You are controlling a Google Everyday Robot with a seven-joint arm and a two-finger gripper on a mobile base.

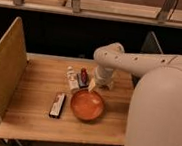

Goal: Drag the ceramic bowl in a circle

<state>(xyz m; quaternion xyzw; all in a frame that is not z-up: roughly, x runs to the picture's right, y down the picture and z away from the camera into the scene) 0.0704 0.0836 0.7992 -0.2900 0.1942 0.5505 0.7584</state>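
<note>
round, shallow, glossy orange-red ceramic bowl (pixel 86 106); tool (pixel 92 86) at its far rim; tool's state: cannot tell

Cafeteria booth table (pixel 36 93) beneath the pincer (pixel 92 85)

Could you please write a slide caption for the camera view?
The robot arm's gripper at the far rim of the orange-red ceramic bowl on a wooden table.

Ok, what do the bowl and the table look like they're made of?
The bowl looks like glazed ceramic: orange-red, with a soft shine on its inside. The table looks like light wood with a fairly matte finish, going by its pale tan colour and faint plank lines. The gripper is at the bowl's far rim.
</note>
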